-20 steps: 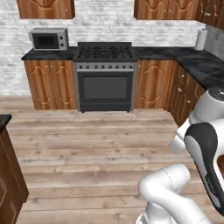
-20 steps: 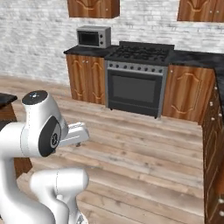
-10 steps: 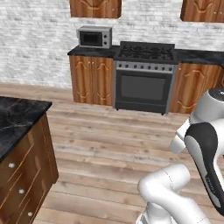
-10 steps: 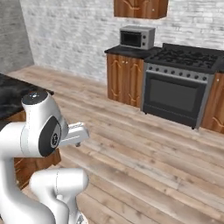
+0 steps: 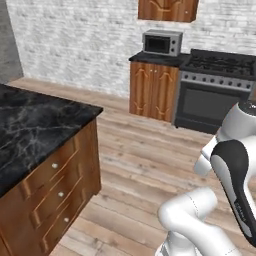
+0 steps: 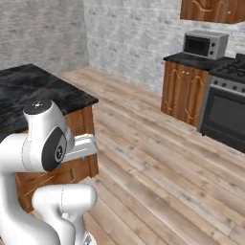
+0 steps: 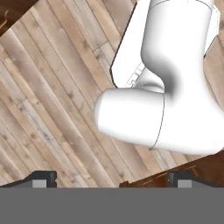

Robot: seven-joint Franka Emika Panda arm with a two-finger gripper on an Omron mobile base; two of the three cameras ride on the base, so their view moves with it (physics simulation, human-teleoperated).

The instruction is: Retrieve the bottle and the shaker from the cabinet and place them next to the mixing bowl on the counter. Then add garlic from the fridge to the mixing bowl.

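A: What takes up the most room?

B: The plank floor (image 5: pixel 145 150), pale brown wood running from the brick wall (image 5: pixel 75 45) toward the base. After it comes the island with the counter (image 5: pixel 30 125), a black marble top with thin pale veins, at the left of the left base view. In the right base view the same top (image 6: pixel 33 91) lies at the left, behind the arm. Below the top is a reddish-brown drawer unit (image 5: pixel 55 195) with small round silver knobs.

A: And along the far wall?

B: A dark oven range (image 5: pixel 215 95) with burners on top, a brown base cupboard (image 5: pixel 152 90) just beside it on its left, and a grey microwave (image 5: pixel 161 42) standing on that cupboard's black top. Above the microwave hangs the cabinet (image 5: pixel 167 9), reddish-brown wood, its doors closed as far as the cropped view lets one tell. The right base view shows its lower edge (image 6: pixel 213 10) at the top right.

A: Where is the gripper?

B: The gripper (image 7: pixel 113 179) points down at the floor in the hand view, its two dark finger tips (image 7: pixel 41 178) standing wide apart at the bottom edge with nothing between them. A strip of brown cabinetry sits between the tips.

A: The arm itself?

B: The arm (image 6: pixel 45 143) is folded close over its base, beside the island's corner.
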